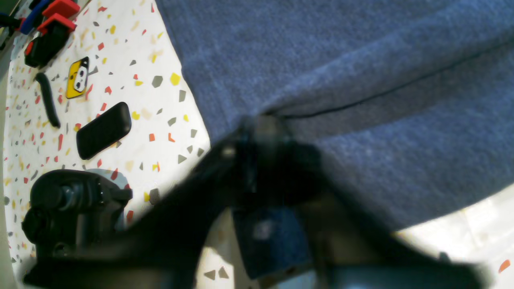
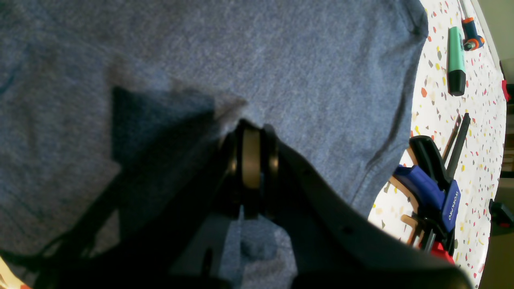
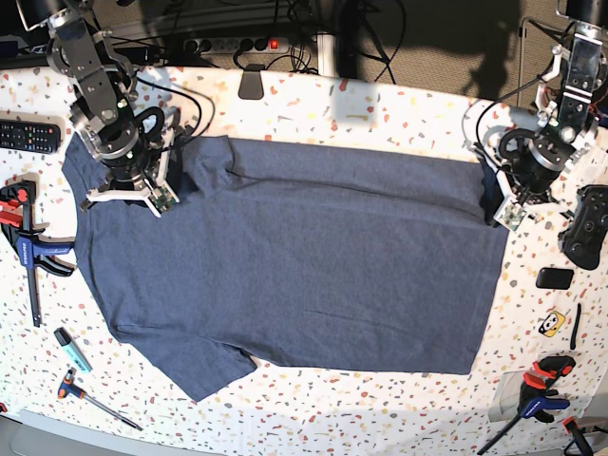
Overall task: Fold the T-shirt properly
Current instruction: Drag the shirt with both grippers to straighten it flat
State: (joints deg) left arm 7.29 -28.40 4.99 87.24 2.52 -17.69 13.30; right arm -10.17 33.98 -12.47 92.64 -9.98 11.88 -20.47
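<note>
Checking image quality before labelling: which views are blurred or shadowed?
Left wrist: left gripper badly blurred, T-shirt soft, sunlit patch lower right. Right wrist: right gripper sharper, casting a hard dark shadow on the shirt. Base: evenly lit, in focus.

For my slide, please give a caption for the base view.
Two claws at the far edge of a blue T-shirt.

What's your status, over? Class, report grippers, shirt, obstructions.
Left gripper at T-shirt hem corner, right gripper near one sleeve; jaws unclear. T-shirt spread flat. Nothing lying on it.
</note>
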